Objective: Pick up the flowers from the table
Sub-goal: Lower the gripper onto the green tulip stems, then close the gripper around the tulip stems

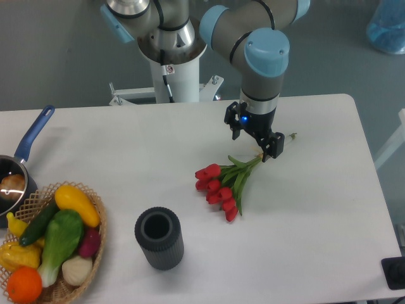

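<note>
The flowers (pixel 220 185), a small bunch of red tulip buds with green leaves and pale green stems, lie on the white table (pixel 316 209) right of centre. The buds point to the lower left and the stems run up to the right. My gripper (pixel 255 140) points down over the stems, its two black fingers apart, one on either side of them. The stem ends (pixel 291 136) stick out to the right of the gripper. The part of the stems under the gripper is hidden.
A dark grey ribbed cylinder cup (pixel 159 238) stands upright at the front middle. A wicker basket (pixel 95 253) of colourful vegetables sits at the front left. A blue-handled pot (pixel 19 164) is at the left edge. The arm's base (pixel 171 57) stands behind the table.
</note>
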Available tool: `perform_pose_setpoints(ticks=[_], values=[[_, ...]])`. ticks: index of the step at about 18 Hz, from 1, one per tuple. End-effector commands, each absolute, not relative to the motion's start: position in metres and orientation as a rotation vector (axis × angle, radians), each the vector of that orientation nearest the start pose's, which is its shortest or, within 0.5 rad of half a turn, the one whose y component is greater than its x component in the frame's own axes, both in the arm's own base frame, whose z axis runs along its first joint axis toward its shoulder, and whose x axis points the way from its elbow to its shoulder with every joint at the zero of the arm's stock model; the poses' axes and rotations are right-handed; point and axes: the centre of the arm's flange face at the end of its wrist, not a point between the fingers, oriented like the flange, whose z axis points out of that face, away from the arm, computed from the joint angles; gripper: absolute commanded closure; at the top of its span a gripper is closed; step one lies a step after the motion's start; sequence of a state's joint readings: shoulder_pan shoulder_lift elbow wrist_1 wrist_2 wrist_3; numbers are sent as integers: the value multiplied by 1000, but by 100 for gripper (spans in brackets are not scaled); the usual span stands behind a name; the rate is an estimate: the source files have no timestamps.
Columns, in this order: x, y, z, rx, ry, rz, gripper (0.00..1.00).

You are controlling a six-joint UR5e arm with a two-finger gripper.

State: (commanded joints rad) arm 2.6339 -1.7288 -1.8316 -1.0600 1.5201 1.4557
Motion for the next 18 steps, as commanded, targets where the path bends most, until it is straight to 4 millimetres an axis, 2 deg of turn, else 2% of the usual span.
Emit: perform_pose_setpoints(ticks=[6,10,16,18], values=[[-394,384,322,-3003,612,74,0],[-393,383,281,-3016,606,-52,0],[-388,381,265,-3021,611,-94,0],[-389,384,250,-3029,616,-134,0]])
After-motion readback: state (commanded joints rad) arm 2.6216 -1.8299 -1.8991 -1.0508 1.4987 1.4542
